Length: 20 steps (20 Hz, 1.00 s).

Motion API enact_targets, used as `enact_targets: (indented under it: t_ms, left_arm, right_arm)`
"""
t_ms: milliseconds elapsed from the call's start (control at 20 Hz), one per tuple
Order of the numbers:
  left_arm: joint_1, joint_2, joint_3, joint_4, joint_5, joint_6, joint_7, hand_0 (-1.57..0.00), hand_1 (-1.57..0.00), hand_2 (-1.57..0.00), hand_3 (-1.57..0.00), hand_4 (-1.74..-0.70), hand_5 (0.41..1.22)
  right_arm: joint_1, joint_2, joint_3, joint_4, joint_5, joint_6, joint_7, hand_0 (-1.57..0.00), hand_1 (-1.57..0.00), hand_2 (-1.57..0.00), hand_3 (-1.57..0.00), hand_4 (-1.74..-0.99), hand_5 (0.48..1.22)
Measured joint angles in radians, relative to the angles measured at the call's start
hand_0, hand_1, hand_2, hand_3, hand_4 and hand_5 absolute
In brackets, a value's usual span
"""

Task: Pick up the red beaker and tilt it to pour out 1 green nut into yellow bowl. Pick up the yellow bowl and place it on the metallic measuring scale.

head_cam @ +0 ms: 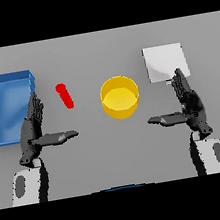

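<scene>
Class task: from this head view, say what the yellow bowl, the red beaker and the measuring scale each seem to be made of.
Yellow bowl: likely plastic, with even matte colour and no glints. Red beaker: probably plastic too, uniformly opaque red. Measuring scale: a pale, flat plate, possibly brushed metal, though no clear reflections confirm it.

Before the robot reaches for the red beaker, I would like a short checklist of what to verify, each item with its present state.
1. Left hand free to grasp: ok, fingers straight, thumb out, holding nothing.
2. Right hand free: ok, open and holding nothing.
3. Red beaker reachable: ok, it lies apart from other things, just right of the left hand's fingertips.
4. Beaker upright: ok, it appears to stand on the table.
5. Green nut inside the beaker: cannot tell, none is visible.
6. Yellow bowl ready to receive: ok, it stands open at the centre, and the metallic measuring scale to its right carries nothing.
</scene>
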<state>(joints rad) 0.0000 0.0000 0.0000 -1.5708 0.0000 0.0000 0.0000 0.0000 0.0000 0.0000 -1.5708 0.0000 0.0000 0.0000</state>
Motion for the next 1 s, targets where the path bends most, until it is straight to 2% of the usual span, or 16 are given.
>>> enact_targets:
  t_ms: [250, 300, 350, 400, 500, 600, 750, 800, 900, 1000]
  left_arm:
    - [0.007, -0.013, -0.014, -0.007, -0.011, 0.007, -0.001, 0.0, 0.0, 0.0, 0.0, -1.2, 0.652]
    - [0.012, -0.015, -0.015, -0.009, -0.015, 0.011, -0.001, 0.0, 0.0, 0.0, 0.0, -1.2, 0.652]
    - [0.049, 0.012, -0.054, -0.056, -0.07, 0.008, -0.027, 0.0, 0.0, 0.0, 0.0, -1.21, 0.649]
    - [0.071, 0.03, -0.075, -0.091, -0.098, 0.003, -0.02, 0.0, 0.0, 0.0, 0.0, -1.21, 0.65]
    - [0.098, 0.037, -0.114, -0.148, -0.136, 0.002, 0.019, 0.0, 0.0, 0.0, 0.0, -1.22, 0.658]
    - [0.106, 0.048, -0.119, -0.16, -0.145, -0.002, 0.054, 0.0, 0.0, 0.0, 0.0, -1.23, 0.661]
    - [0.08, 0.053, -0.125, -0.137, -0.154, -0.011, 0.079, 0.0, 0.0, 0.0, 0.0, -1.25, 0.679]
    - [0.085, 0.05, -0.138, -0.133, -0.164, -0.016, 0.063, 0.0, 0.0, 0.0, 0.0, -1.28, 0.691]
    - [0.02, 0.034, -0.127, -0.066, -0.155, -0.016, 0.08, 0.0, 0.0, 0.0, 0.0, -1.33, 0.713]
    - [-0.03, 0.028, -0.117, -0.01, -0.153, -0.016, 0.078, 0.0, 0.0, 0.0, 0.0, -1.37, 0.732]
  right_arm:
    - [-0.021, -0.013, -0.016, 0.018, -0.011, 0.004, 0.007, 0.0, 0.0, 0.0, 0.0, -1.245, 0.681]
    - [-0.017, -0.01, -0.012, 0.021, -0.007, 0.006, -0.006, 0.0, 0.0, 0.0, 0.0, -1.245, 0.681]
    - [0.023, -0.058, 0.027, -0.028, 0.087, -0.007, -0.09, 0.0, 0.0, 0.0, 0.0, -1.242, 0.678]
    - [0.049, -0.08, 0.057, -0.065, 0.151, -0.021, -0.117, 0.0, 0.0, 0.0, 0.0, -1.239, 0.679]
    - [0.08, -0.096, 0.088, -0.085, 0.219, -0.035, -0.116, 0.0, 0.0, 0.0, 0.0, -1.235, 0.678]
    - [0.084, -0.094, 0.1, -0.099, 0.241, -0.044, -0.101, 0.0, 0.0, 0.0, 0.0, -1.241, 0.68]
    - [0.08, -0.095, 0.097, -0.106, 0.22, -0.028, -0.103, 0.0, 0.0, 0.0, 0.0, -1.254, 0.682]
    - [0.088, -0.096, 0.098, -0.118, 0.208, -0.017, -0.112, 0.0, 0.0, 0.0, 0.0, -1.265, 0.68]
    - [0.078, -0.089, 0.092, -0.122, 0.179, -0.003, -0.092, 0.0, 0.0, 0.0, 0.0, -1.28, 0.679]
    - [0.078, -0.098, 0.088, -0.119, 0.176, 0.003, -0.107, 0.0, 0.0, 0.0, 0.0, -1.296, 0.677]
